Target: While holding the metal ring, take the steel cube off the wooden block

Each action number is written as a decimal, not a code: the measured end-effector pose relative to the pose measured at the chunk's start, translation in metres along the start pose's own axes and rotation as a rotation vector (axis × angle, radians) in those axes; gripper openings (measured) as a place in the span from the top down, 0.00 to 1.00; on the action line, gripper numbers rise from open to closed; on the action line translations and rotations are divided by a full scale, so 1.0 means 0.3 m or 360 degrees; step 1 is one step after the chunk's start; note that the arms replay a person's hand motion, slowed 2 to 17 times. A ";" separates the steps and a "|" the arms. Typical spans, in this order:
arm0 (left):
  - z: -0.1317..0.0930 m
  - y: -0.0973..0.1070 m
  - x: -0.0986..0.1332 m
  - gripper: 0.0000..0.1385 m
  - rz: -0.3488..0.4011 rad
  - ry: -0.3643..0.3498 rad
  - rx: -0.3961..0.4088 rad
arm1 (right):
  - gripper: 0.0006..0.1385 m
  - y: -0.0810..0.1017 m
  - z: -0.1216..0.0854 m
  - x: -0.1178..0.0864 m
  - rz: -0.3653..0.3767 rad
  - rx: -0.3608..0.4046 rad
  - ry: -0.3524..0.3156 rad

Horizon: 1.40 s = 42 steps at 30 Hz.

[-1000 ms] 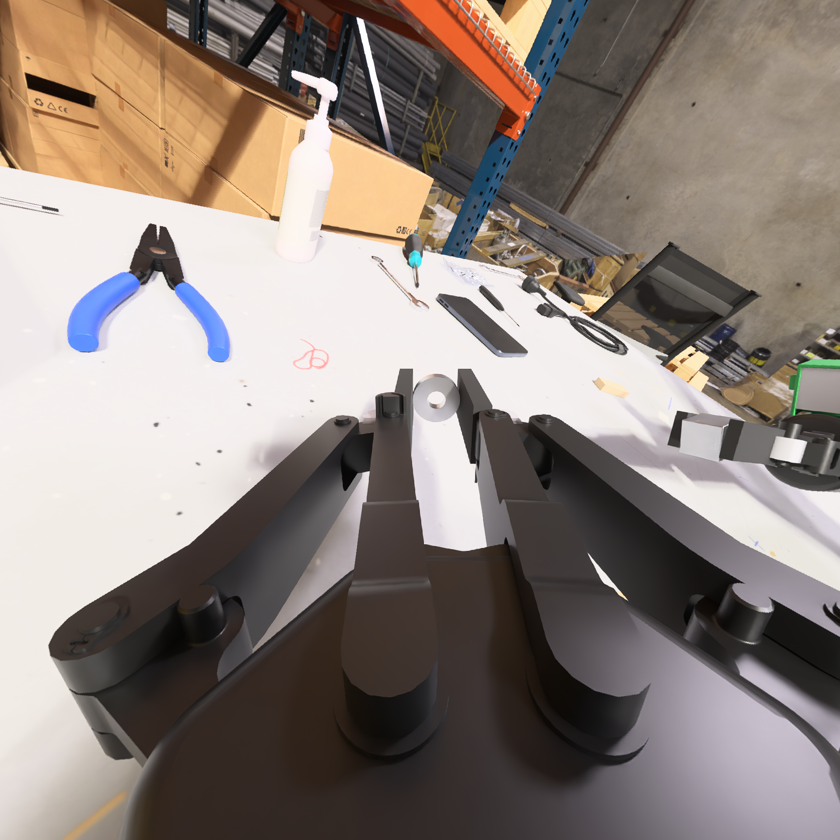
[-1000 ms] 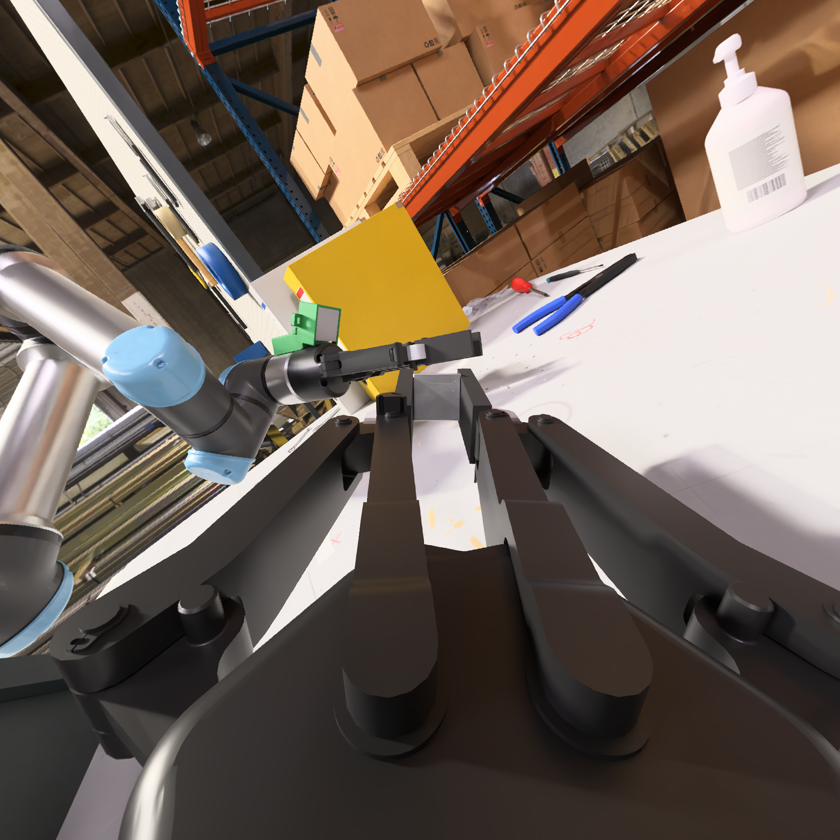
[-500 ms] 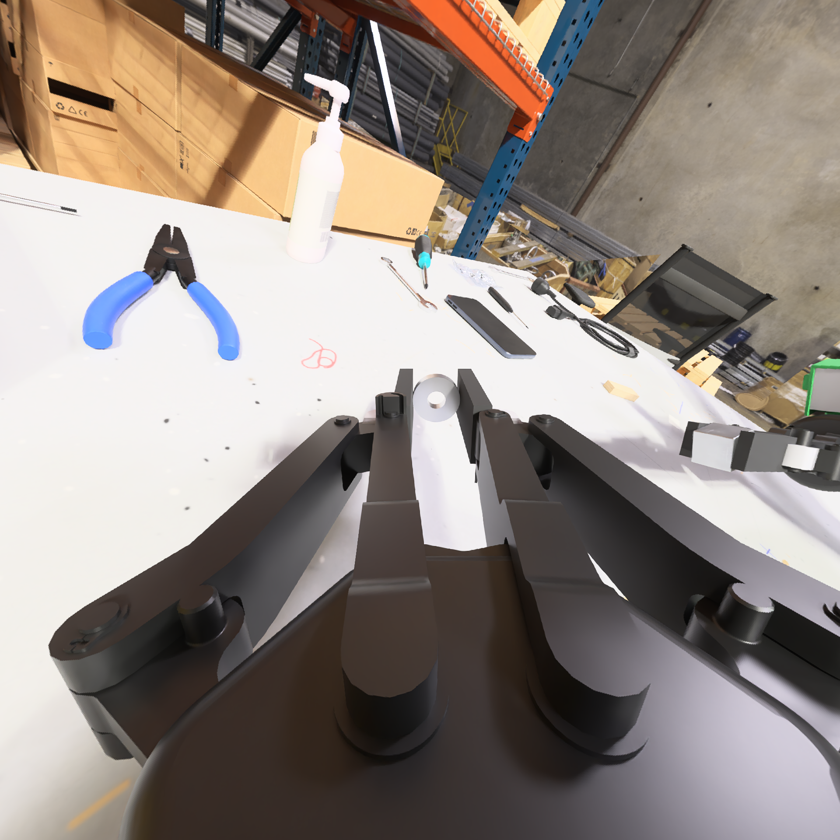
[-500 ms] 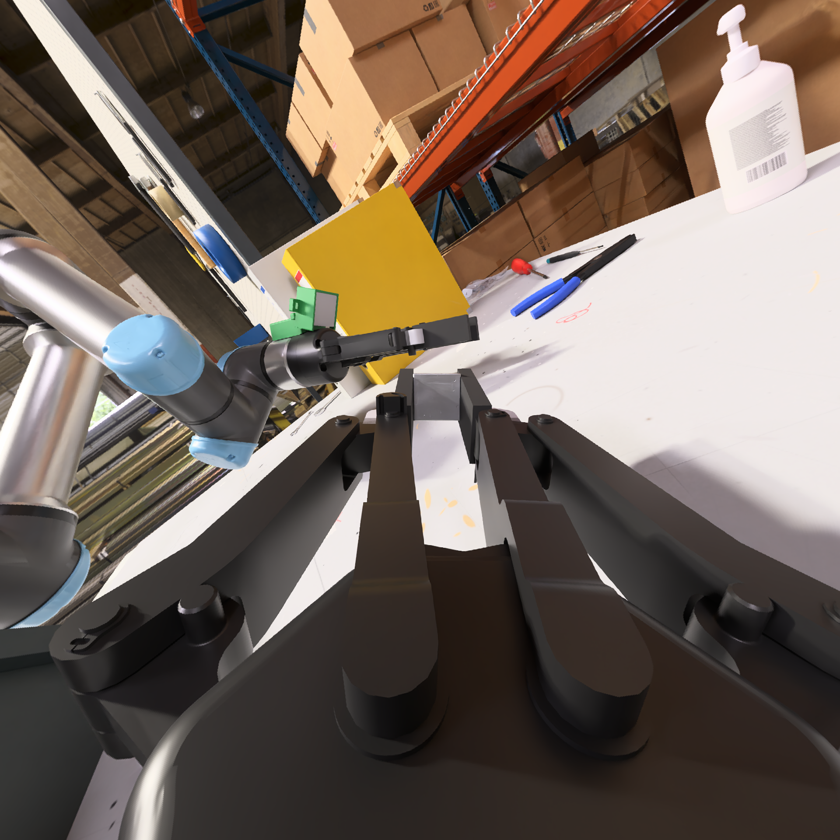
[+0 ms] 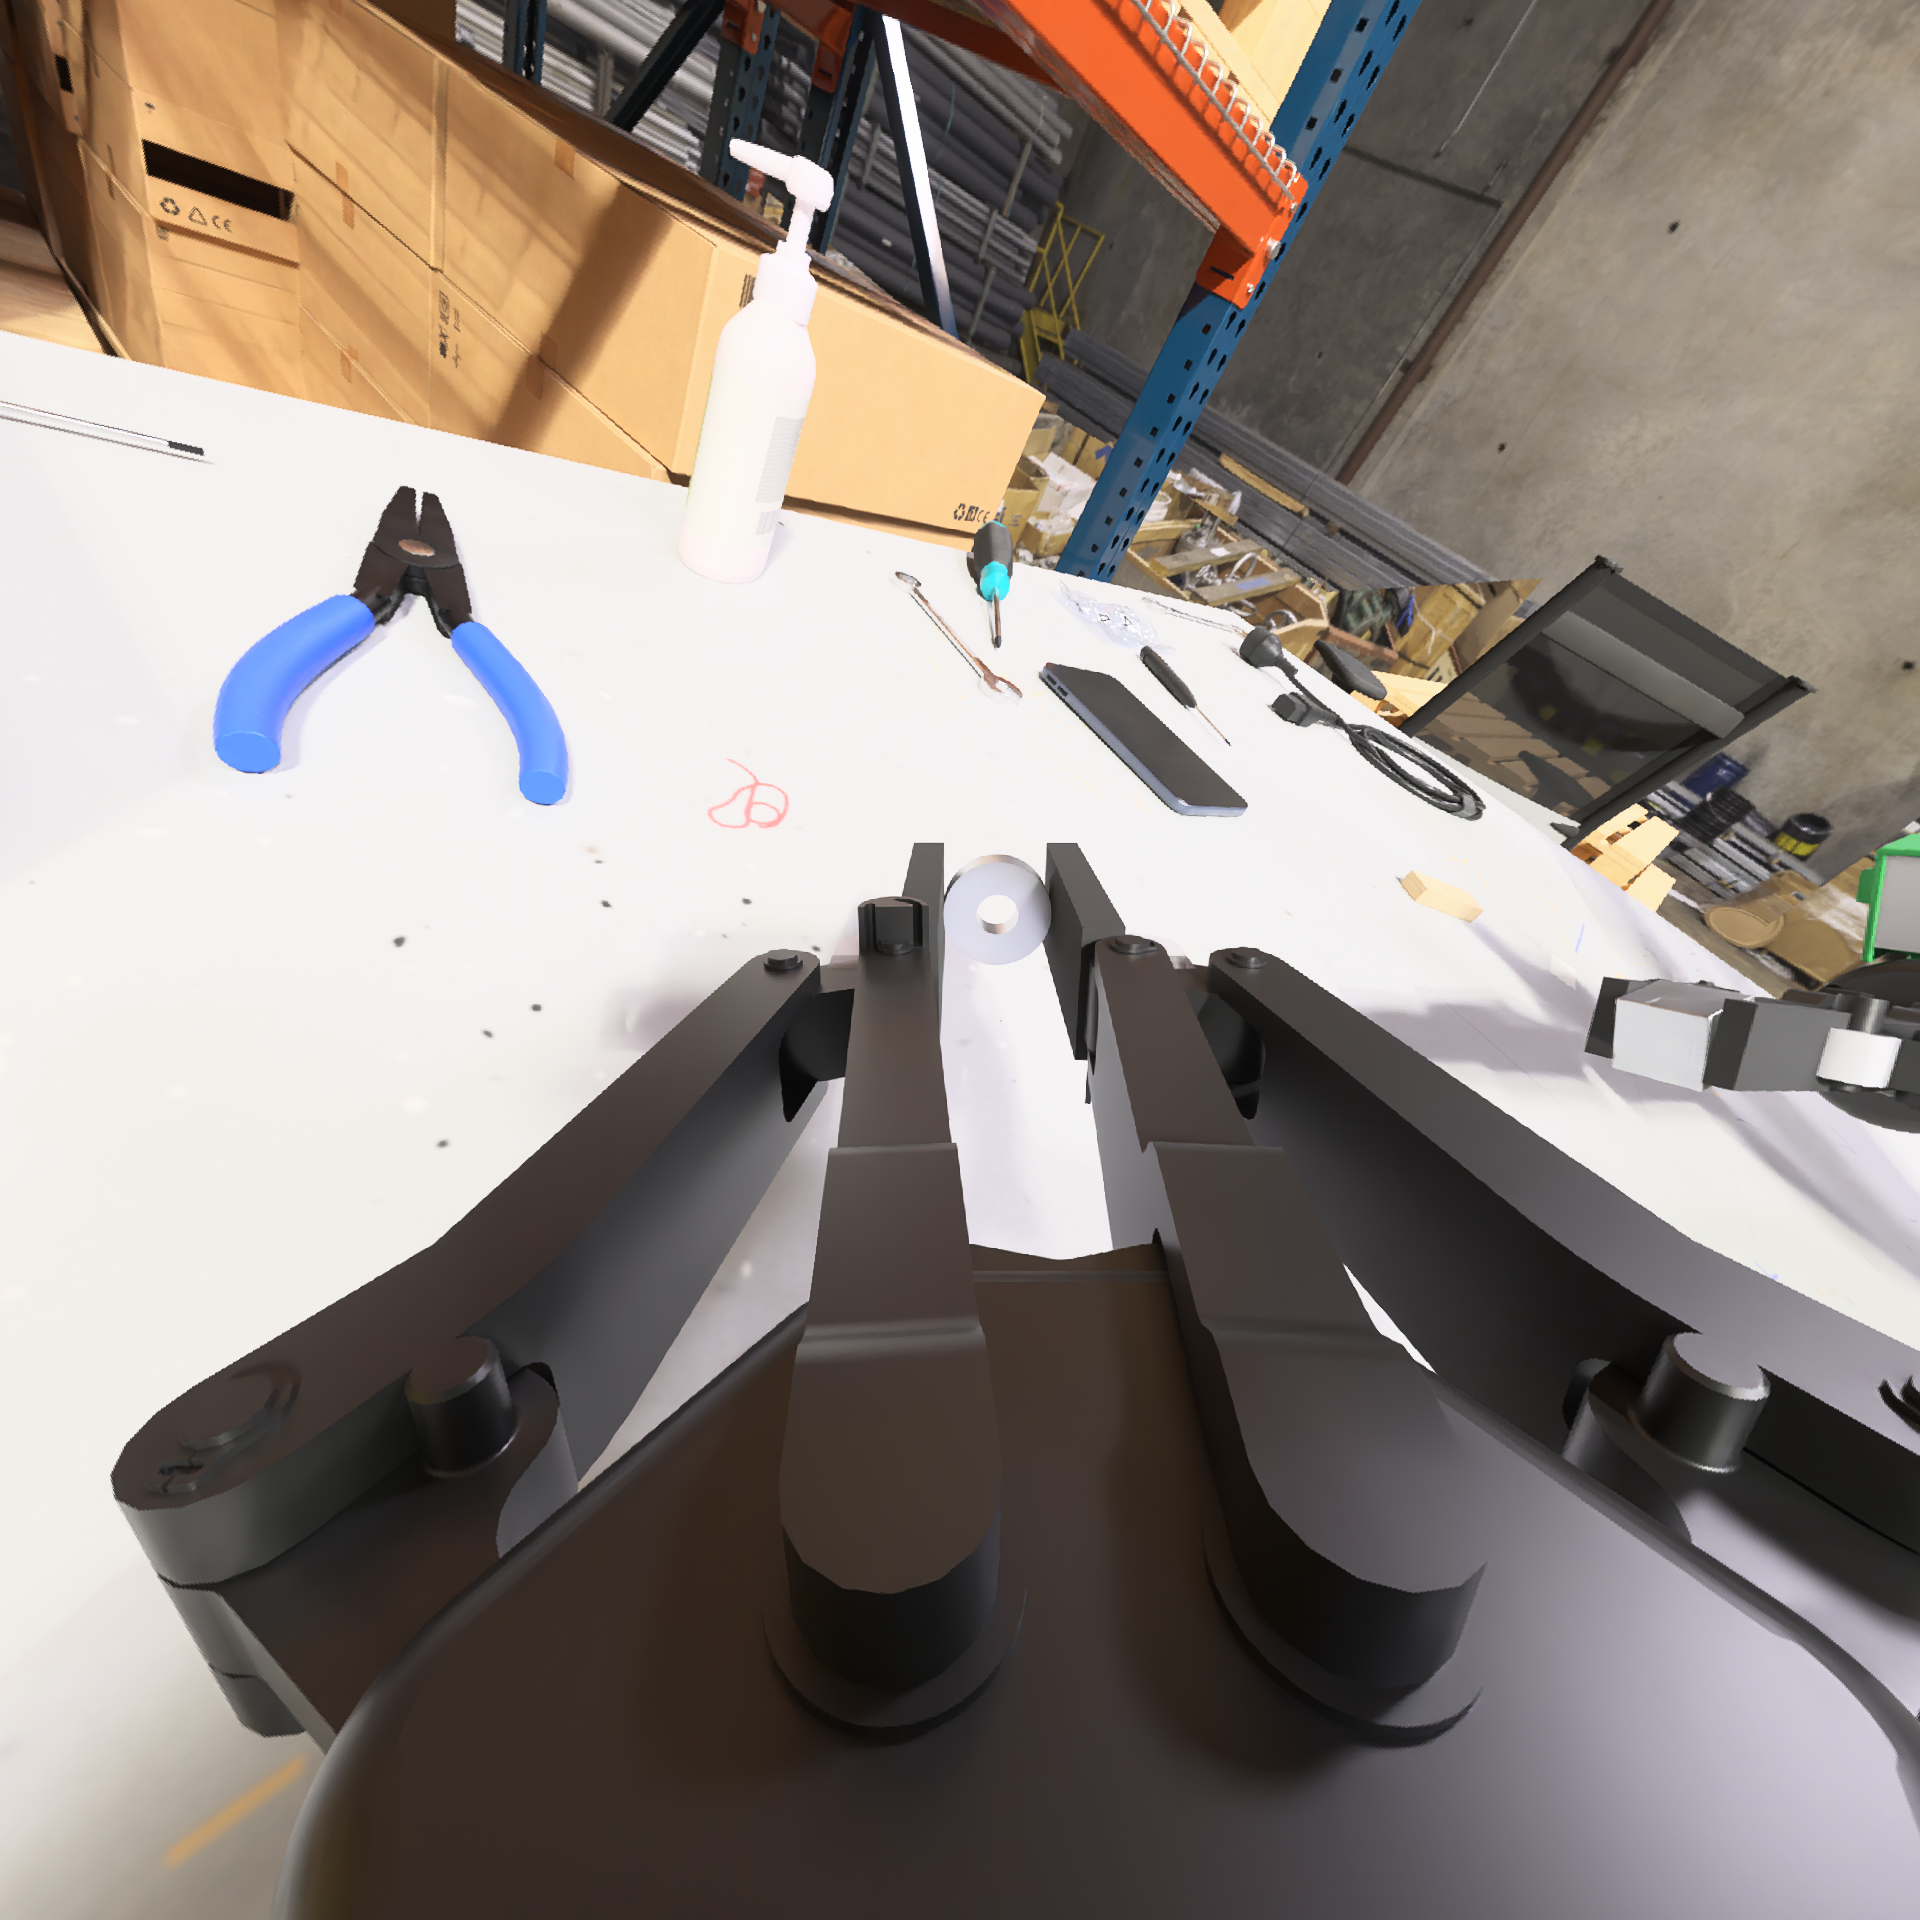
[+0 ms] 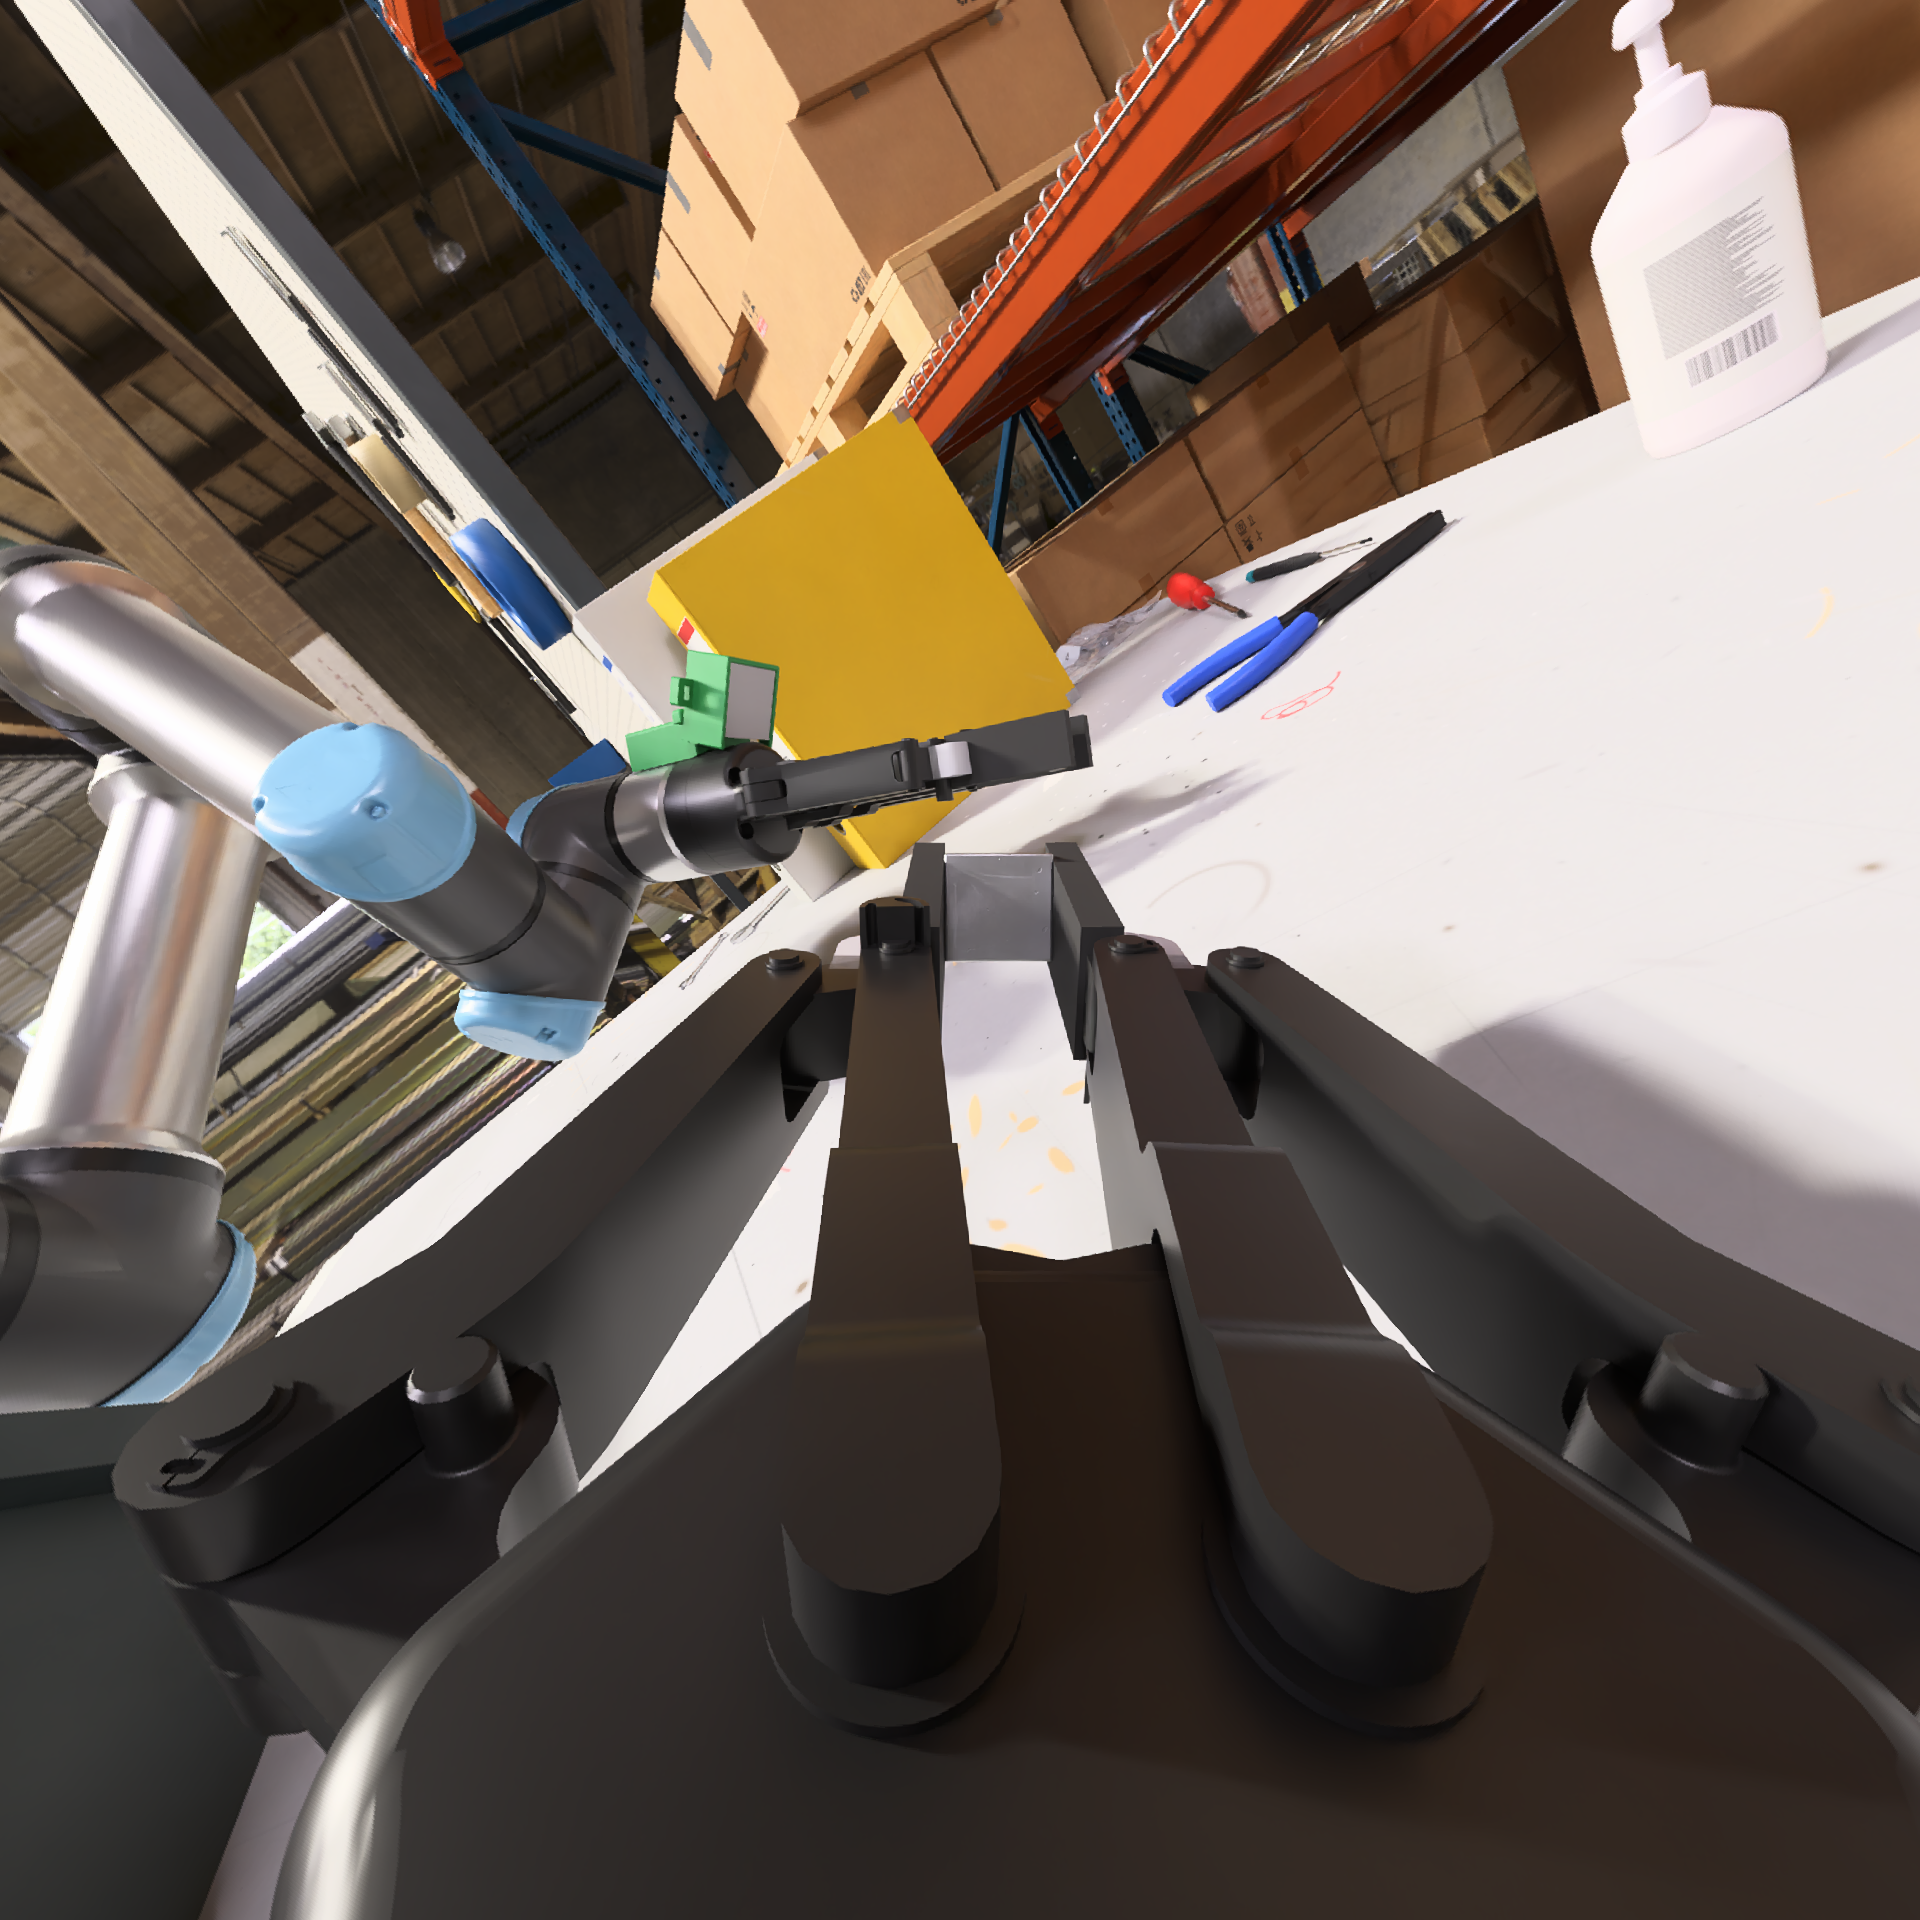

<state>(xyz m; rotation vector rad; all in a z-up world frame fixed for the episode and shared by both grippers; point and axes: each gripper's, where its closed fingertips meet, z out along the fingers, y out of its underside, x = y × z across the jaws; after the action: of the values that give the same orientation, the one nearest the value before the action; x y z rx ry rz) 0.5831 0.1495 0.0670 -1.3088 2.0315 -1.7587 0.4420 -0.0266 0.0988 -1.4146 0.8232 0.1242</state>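
The left gripper is closed on one metal ring, pinched edgewise between its two fingertips and held above the white table. The right gripper clamps one steel cube between its fingers, clear of the tabletop; in the left wrist view the same cube shows far to the right of the left claw, well apart from it. One small wooden block lies bare on the table, ahead and to the right of the left claw, between it and the held cube. Ahead of the left claw and to its left rests one pair of blue-handled pliers, handles spread. Straight ahead, farther off, stands one white pump bottle, upright; whether it holds anything cannot be told. Ahead and slightly right lie one wrench, two screwdrivers, one with a teal band and one all black, one dark phone lying flat, and one coiled black cable. One red scribble marks the table just ahead of the left claw. From the right wrist view, one yellow box stands beyond the left arm, and cardboard boxes are stacked behind the table.
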 end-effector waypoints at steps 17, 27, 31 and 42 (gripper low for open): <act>0.003 0.004 -0.006 0.81 -0.0016 -0.0010 -0.0016 | 0.82 -0.001 -0.009 0.004 0.0016 0.0001 -0.0006; 0.001 0.002 -0.006 0.81 -0.0021 -0.0004 -0.0007 | 0.82 -0.004 -0.010 0.010 0.0032 0.0008 0.0005; 0.000 0.001 -0.006 0.81 -0.0023 -0.0002 -0.0002 | 0.82 -0.004 -0.009 0.013 0.0035 0.0008 0.0010; -0.002 -0.002 -0.005 0.81 -0.0023 0.0001 0.0009 | 0.82 -0.004 -0.009 0.016 0.0038 0.0010 0.0020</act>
<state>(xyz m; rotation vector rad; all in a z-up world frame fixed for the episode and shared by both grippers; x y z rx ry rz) 0.5840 0.1511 0.0672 -1.3247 2.0209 -1.7703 0.4449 -0.0312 0.0973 -1.4015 0.8500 0.1310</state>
